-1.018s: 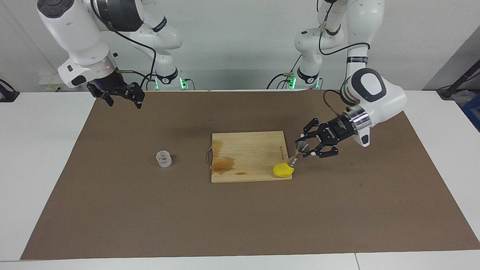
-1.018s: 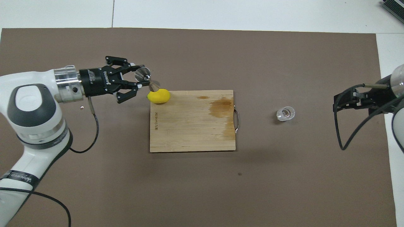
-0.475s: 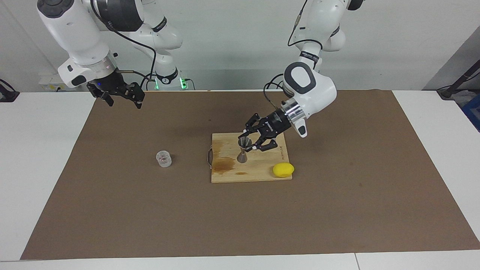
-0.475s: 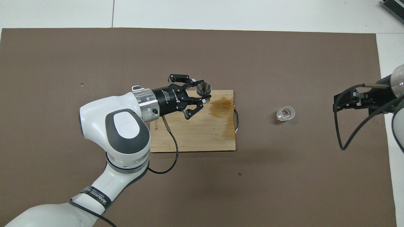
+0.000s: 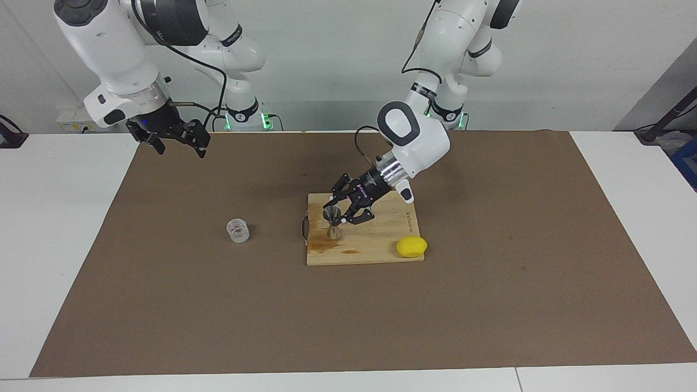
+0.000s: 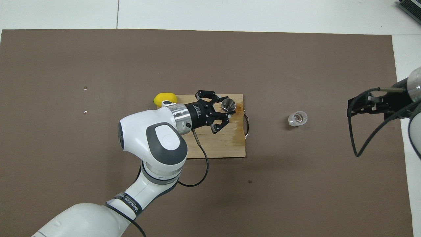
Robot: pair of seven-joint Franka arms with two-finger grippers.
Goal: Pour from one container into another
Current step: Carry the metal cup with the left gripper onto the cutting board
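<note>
The small steel jigger (image 5: pixel 332 222) stands upright over the stained end of the wooden cutting board (image 5: pixel 381 239), held at its waist by my left gripper (image 5: pixel 337 214). Whether its base touches the board I cannot tell. In the overhead view the jigger (image 6: pixel 228 104) shows its open mouth between the fingers of the left gripper (image 6: pixel 227 108). The clear squat cup (image 5: pixel 238 230) stands alone on the brown mat, beside the board's handle end, toward the right arm's end; it also shows in the overhead view (image 6: pixel 297 118). My right gripper (image 5: pixel 179 142) waits open and empty, raised over the mat's edge.
A yellow lemon (image 5: pixel 411 246) lies on the board's corner toward the left arm's end, farther from the robots. The board has a metal handle (image 5: pixel 304 233) facing the cup. The brown mat (image 5: pixel 490 305) covers most of the white table.
My left gripper has carried the jigger from beside the lemon across the board to its stained handle end, turning it from tilted to upright. The right arm and the cup have not moved.
</note>
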